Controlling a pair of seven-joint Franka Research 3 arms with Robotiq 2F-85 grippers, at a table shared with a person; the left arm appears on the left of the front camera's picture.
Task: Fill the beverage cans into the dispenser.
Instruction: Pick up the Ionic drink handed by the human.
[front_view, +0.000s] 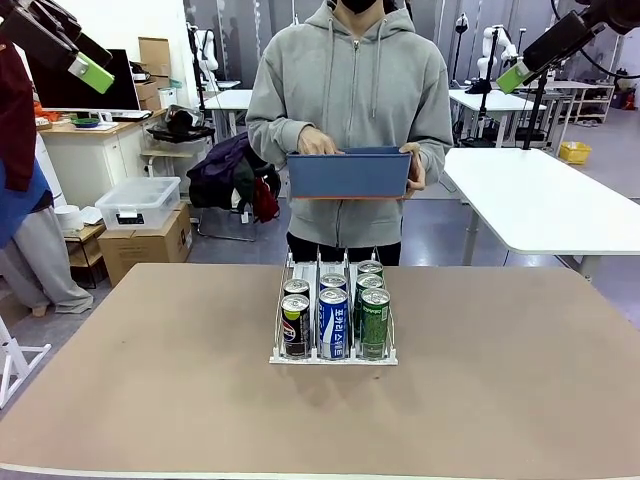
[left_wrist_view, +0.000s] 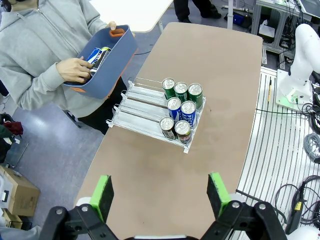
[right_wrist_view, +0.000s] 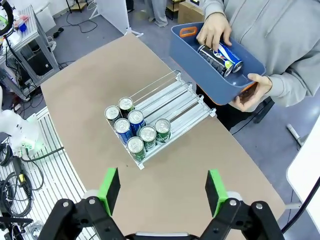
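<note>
So far, seven slim silver-topped beverage cans (front_view: 333, 322) fill the front of the clear three-lane wire dispenser (front_view: 333, 359) mid-table, more wait in the person's blue plastic bin (front_view: 350, 174), and the left gripper (left_wrist_view: 160, 192) and right gripper (right_wrist_view: 163, 185) hover high, jaws spread, empty.

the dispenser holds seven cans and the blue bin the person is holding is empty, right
Not quite. The blue bin is not empty: the right wrist view shows cans lying in it under the person's hand. The dispenser does hold seven cans.
</note>
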